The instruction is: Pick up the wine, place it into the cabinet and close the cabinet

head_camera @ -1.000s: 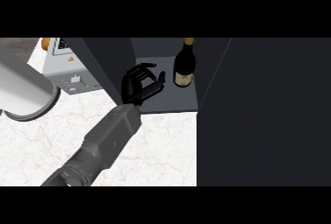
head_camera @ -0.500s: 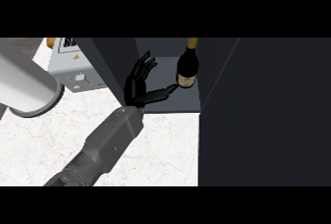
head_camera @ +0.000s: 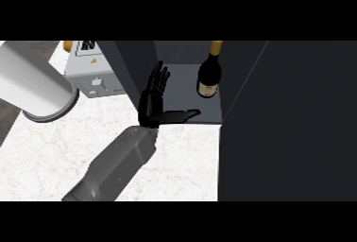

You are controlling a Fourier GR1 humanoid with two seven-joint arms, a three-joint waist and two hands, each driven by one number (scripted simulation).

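The wine bottle (head_camera: 209, 78), dark with a gold neck and a pale label, stands upright inside the dark cabinet (head_camera: 182, 97), near its right wall. My left hand (head_camera: 152, 101) is open at the cabinet's front left. Its fingers point straight up along the left wall and its thumb sticks out to the right toward the bottle, with a gap between them. Nothing is in the hand. The cabinet door (head_camera: 293, 123) stands open as a wide dark panel on the right. My right hand does not show.
A large white cylinder (head_camera: 35, 87) reaches in from the upper left. A grey box-shaped appliance (head_camera: 94, 75) sits just left of the cabinet. White marble counter (head_camera: 55, 151) lies under my forearm.
My left hand went from curled beside the bottle to fully straightened fingers. It also moved back a little toward the cabinet's front opening. The bottle stayed standing in the cabinet.
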